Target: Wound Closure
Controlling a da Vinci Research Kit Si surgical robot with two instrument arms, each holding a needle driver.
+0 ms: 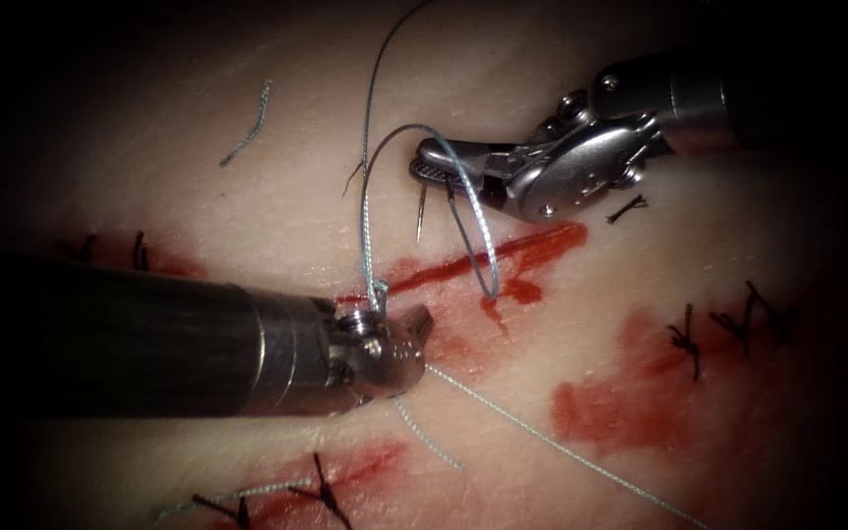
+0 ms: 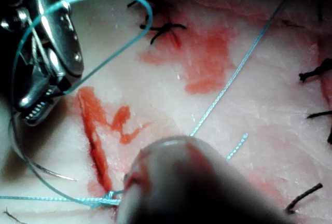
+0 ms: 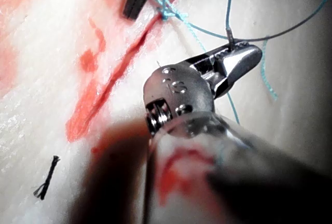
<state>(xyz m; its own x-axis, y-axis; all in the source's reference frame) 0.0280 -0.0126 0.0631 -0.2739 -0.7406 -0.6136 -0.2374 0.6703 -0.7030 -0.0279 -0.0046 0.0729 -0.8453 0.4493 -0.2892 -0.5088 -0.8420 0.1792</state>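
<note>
Left hand (image 1: pixel 414 329) clamps thread (image 1: pixel 542 437); right hand (image 1: pixel 434 162) grips needle (image 2: pixel 36 164) (curve seen from left wrist).

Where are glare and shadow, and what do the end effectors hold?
Endoscope view: pale pork tissue bright centrally, dark at edges; glare on the silver right end effector, shut on the thin curved steel needle near its thread end, outside the tissue. Left wrist view: that tool shadows the tissue. Right wrist view: unclear whether the left end effector grips the blue thread.

Left hand (image 2: pixel 155 182) blurred, hiding its grip.
</note>
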